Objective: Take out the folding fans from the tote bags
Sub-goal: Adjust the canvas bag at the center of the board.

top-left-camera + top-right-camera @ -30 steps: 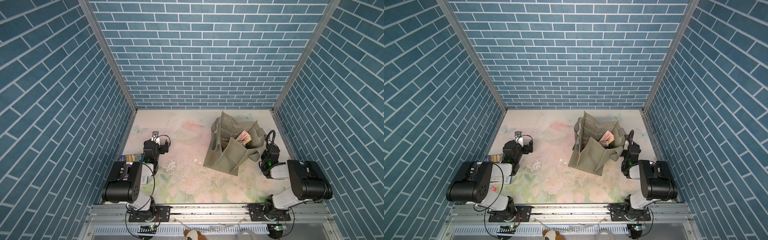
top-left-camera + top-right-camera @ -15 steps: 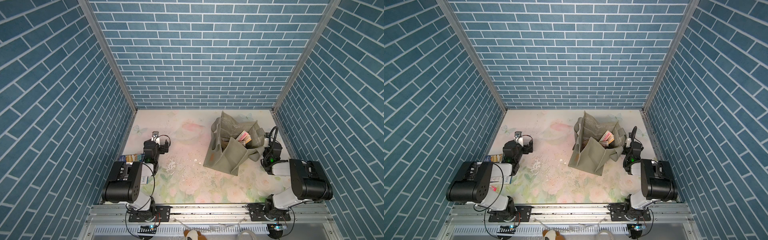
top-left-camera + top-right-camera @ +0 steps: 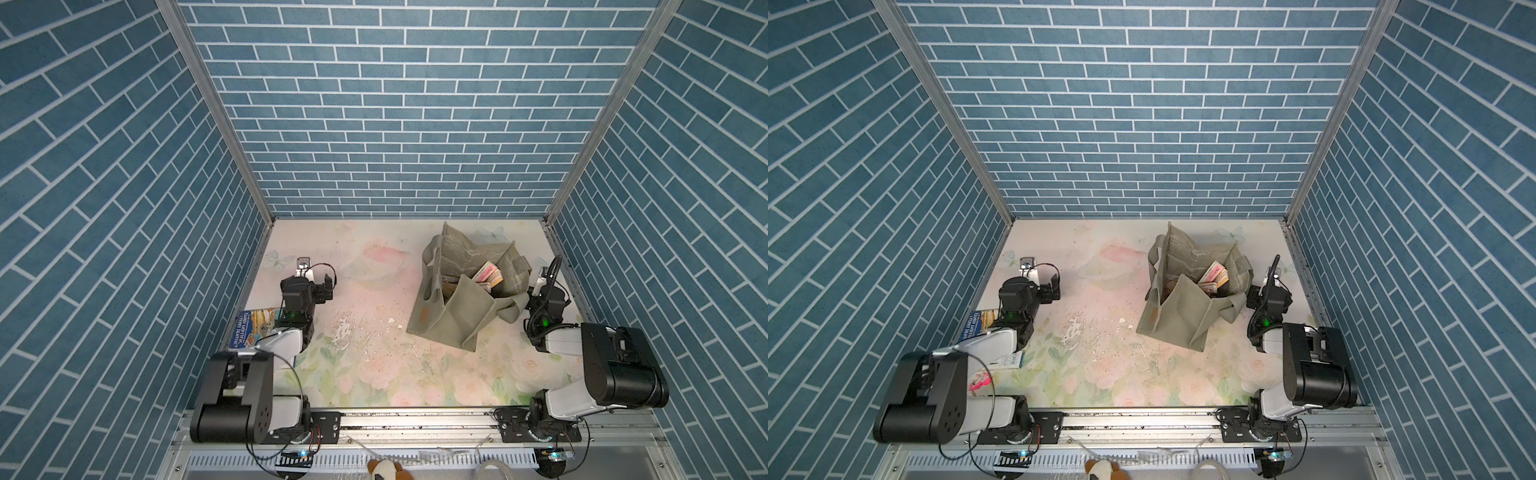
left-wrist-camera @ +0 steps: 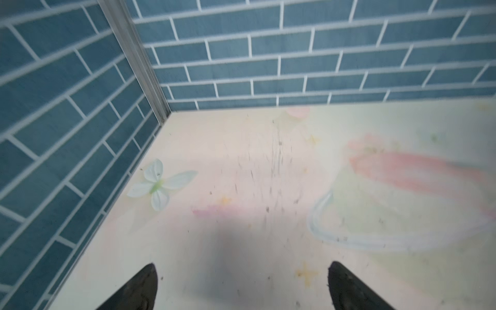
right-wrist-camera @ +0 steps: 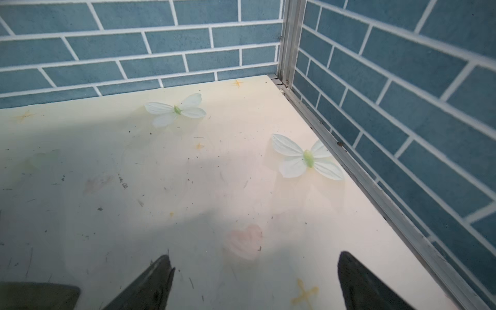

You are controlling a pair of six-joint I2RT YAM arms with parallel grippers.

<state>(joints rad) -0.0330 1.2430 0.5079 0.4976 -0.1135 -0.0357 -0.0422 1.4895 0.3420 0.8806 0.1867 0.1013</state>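
Both top views: tote (image 3: 449,320) stands right of centre on the mat (image 3: 374,374), with fans (image 3: 488,274) bunched in its mouth. You see them in these views only. A book (image 3: 257,328) lies at the left edge.

Left wrist view: left gripper (image 4: 241,271) spread wide, holding nothing, over bare mat.

Right wrist view: right gripper (image 5: 255,263) equally wide, empty, near the mat's corner.

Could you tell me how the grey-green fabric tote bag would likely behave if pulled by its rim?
The grey-green fabric tote bag is probably floppy: its walls sag and crease. A pull would likely drag or fold it rather than lift it. The pale bamboo folding fans inside may shift as it deforms.
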